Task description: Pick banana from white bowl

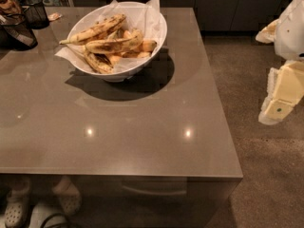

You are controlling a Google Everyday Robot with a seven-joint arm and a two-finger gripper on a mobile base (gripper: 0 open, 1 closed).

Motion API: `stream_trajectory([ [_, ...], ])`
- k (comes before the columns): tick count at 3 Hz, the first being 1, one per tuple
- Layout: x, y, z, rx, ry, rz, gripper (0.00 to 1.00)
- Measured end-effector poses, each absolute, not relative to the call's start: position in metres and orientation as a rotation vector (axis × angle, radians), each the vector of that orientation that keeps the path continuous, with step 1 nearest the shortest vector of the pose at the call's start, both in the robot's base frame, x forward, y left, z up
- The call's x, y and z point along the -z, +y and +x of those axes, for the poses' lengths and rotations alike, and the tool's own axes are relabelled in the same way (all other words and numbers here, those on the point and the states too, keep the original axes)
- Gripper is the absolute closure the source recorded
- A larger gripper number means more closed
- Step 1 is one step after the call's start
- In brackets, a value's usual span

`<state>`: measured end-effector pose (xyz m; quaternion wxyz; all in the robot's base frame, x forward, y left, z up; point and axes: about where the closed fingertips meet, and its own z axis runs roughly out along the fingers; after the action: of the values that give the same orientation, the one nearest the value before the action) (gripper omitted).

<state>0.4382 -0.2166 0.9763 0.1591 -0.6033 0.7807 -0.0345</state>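
The white bowl [154,30] stands on the far middle of the grey table [118,127], lined with crumpled white paper. It holds several bananas. Long pale brown-spotted ones [95,30] lie across the top. A short orange-yellow banana [146,45] shows at the right side of the pile, partly under a long one. My gripper [280,99], cream and white, hangs at the right edge of the view, off the table over the floor, well to the right of the bowl and holding nothing that I can see.
Two black mesh cups [34,11] [16,31] stand at the table's far left corner. The table's right edge [218,103] drops to the floor [266,175]. Dark cabinets [218,4] run behind. Pale shoes [19,205] lie below the front edge.
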Motion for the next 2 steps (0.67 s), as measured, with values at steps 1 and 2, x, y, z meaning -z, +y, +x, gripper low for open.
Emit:
stream_trajectory([
  [1,-0.9763,-0.2166,0.4382,0.099,2.232,-1.724,0.0],
  [2,-0.9839,-0.2116,0.448,0.121,2.208,-1.735,0.0],
])
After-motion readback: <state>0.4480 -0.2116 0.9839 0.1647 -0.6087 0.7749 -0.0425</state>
